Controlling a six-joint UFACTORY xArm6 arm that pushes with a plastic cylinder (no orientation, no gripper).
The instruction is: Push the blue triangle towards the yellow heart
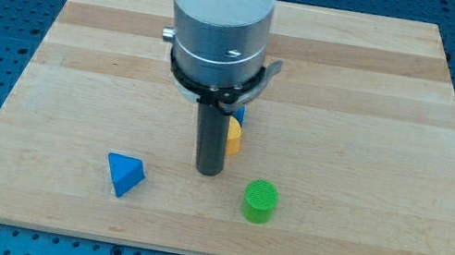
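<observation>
The green cylinder (260, 201) and the blue triangle (124, 173) are seen nearest on the bench (388, 175). My tip (207, 172) is set between them. No pincer is seen. Behind the rod, yellow block (233, 137) and blue block (239, 112) are half hidden.

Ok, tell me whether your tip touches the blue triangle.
Apart. The camera view shows bare wood between my tip and the blue triangle, at its left.

No text, label, brand, number or sign can be read anywhere in this view — not on the wooden desk (383, 99), not on the arm's white and metal housing (220, 23), not on the coloured blocks.
</observation>
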